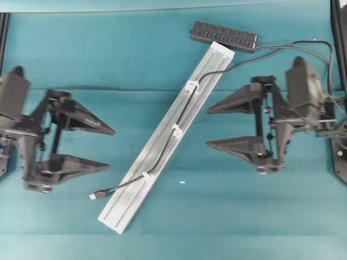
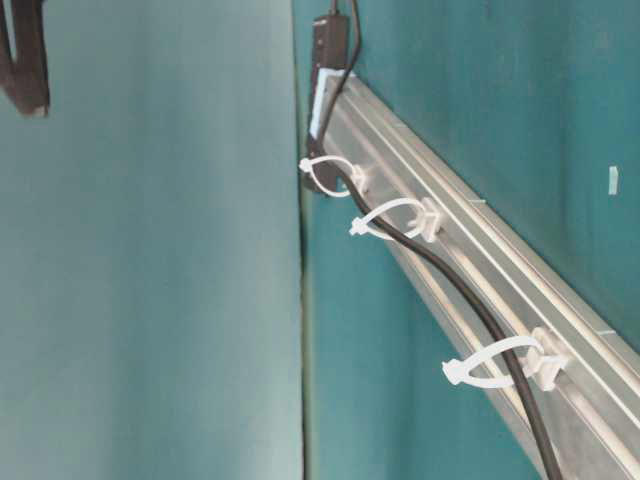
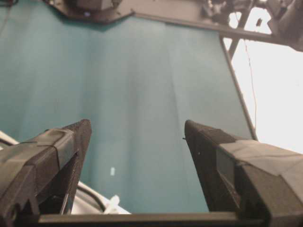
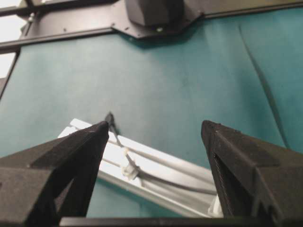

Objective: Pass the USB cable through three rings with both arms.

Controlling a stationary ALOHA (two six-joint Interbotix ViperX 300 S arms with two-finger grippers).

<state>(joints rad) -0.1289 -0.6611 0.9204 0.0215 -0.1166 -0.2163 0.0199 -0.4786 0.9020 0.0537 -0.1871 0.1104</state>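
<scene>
The worktop (image 1: 65, 59) is covered in teal cloth and carries every item.

The left gripper (image 1: 111, 150) sits near the left edge of the worktop, its jaws spread wide and holding nothing. The right gripper (image 1: 207, 127) sits near the right edge, its jaws likewise spread wide and empty. Both point inward toward the middle. Judged from this layout, the arms stand clear of the work on either side, so neither blocks the other's reach.

The rail (image 1: 135, 203) lies diagonally across the middle of the worktop, from the far edge down toward the near edge. It holds the rings at a fixed spacing and in one line, which gives the cable a straight path.

The hub (image 1: 223, 36) rests near the far edge, at the upper end of the rail. It anchors one end of the cable.

The USB cable (image 1: 182, 111) runs along the rail and appears to pass through all three rings: the ring nearest the hub (image 1: 191, 85), the middle ring (image 1: 177, 130) and the lowest ring (image 1: 147, 176). The plug (image 1: 94, 196) lies on the cloth just off the rail's lower left side. The threading therefore looks complete.

A small white scrap (image 1: 181, 182) lies on the cloth right of the rail. It obstructs nothing. No object stands between either gripper and the rail.
</scene>
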